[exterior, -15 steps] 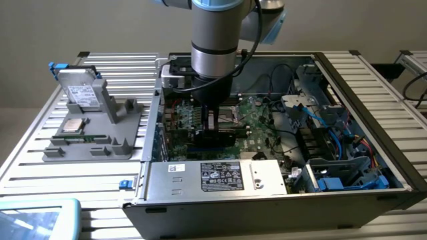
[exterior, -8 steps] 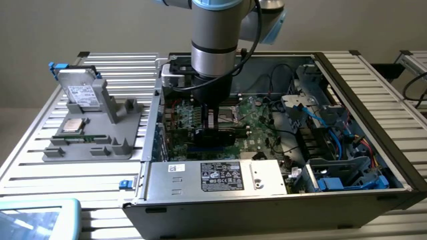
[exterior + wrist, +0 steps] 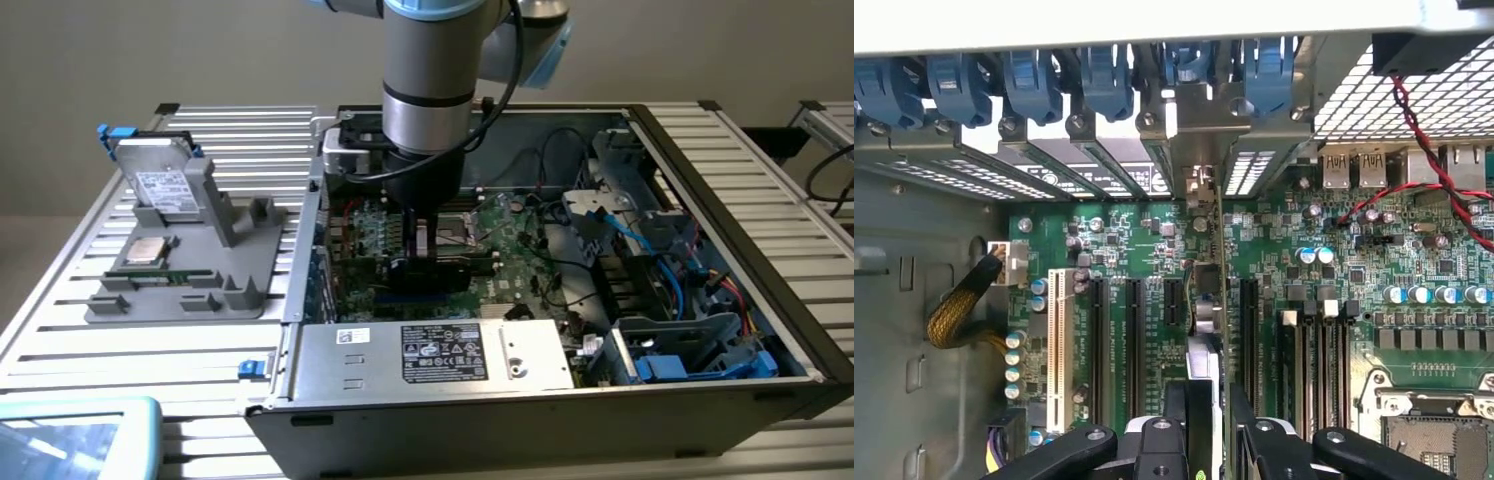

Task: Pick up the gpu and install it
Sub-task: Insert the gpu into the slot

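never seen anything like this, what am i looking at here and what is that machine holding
It is a robot arm with a gripper on its end, working inside an open computer case that lies on a slatted metal table. The exterior view is from a camera standing off the arm, looking down on the whole scene. The wrist view is from a camera on the arm's wrist, looking past the gripper at the green motherboard and its slots. The gripper is closed on the gpu, a thin black card held edge-down over those slots. At the exterior view's left, a grey holder carries a hard drive, a processor chip and a memory stick.
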